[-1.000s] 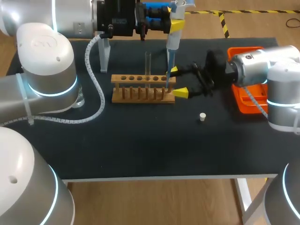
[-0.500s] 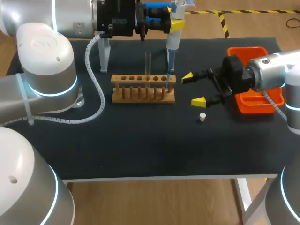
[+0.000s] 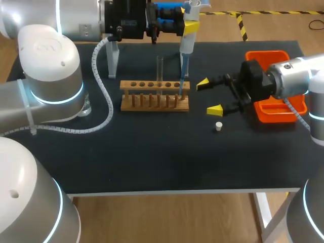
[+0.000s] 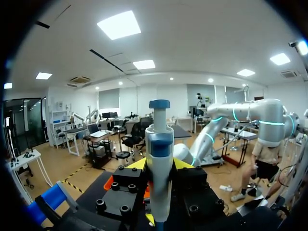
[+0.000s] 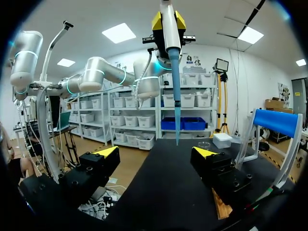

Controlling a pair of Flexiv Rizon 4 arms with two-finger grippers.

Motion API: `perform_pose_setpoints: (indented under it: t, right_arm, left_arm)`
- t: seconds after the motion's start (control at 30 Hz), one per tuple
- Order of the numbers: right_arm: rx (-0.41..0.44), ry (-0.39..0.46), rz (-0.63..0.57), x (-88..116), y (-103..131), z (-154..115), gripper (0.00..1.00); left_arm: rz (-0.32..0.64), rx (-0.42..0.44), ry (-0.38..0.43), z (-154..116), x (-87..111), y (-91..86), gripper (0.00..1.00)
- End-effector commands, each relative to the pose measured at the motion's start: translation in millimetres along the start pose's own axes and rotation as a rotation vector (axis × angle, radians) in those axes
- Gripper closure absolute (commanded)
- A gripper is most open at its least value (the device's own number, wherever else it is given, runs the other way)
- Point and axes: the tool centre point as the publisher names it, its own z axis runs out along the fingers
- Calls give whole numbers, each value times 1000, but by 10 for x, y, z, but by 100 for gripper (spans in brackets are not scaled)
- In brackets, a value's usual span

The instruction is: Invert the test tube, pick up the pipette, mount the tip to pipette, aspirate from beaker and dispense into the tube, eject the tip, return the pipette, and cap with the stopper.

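Note:
My left gripper [image 3: 188, 26] hangs above the back of the table, shut on the pipette [image 3: 186, 46]. The pipette's blue tip [image 3: 181, 76] points down at the right end of the wooden rack [image 3: 154, 97]. In the left wrist view the pipette [image 4: 159, 159] stands upright between the yellow fingertips [image 4: 137, 164]. A clear test tube [image 3: 159, 68] stands upright in the rack. My right gripper [image 3: 208, 96] is open just right of the rack, holding nothing. The white stopper [image 3: 218, 126] lies on the mat in front of it. From the right wrist, the pipette [image 5: 172, 72] hangs ahead of the open gripper [image 5: 156, 154].
An orange tray [image 3: 276, 112] sits at the right edge, partly under my right arm. A clear beaker [image 3: 86, 107] shows at the far left behind my left arm. A stand [image 3: 112, 58] rises at the back left. The rack's end [image 5: 221, 207] lies beside my right finger.
My right gripper drew back to the right, away from the rack's end, and opened a little wider. It has kept still over the last half second. The left arm and pipette have not moved.

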Motion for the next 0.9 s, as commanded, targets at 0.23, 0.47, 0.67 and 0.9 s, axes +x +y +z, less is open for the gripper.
perform_pose_setpoints:
  t: [0.23,0.47,0.67,0.9]
  right_arm:
    - [3,-1,0,10,8,-7,0]
    - [3,-1,0,10,8,-7,0]
    - [3,-1,0,10,8,-7,0]
    - [3,-1,0,10,8,-7,0]
  left_arm:
    - [1,3,-1,-6,5,4,100]
    - [1,-11,-77,-385,-96,135,100]
    - [7,-6,-156,-796,-214,263,100]
    - [10,-11,-233,-1238,-370,414,100]
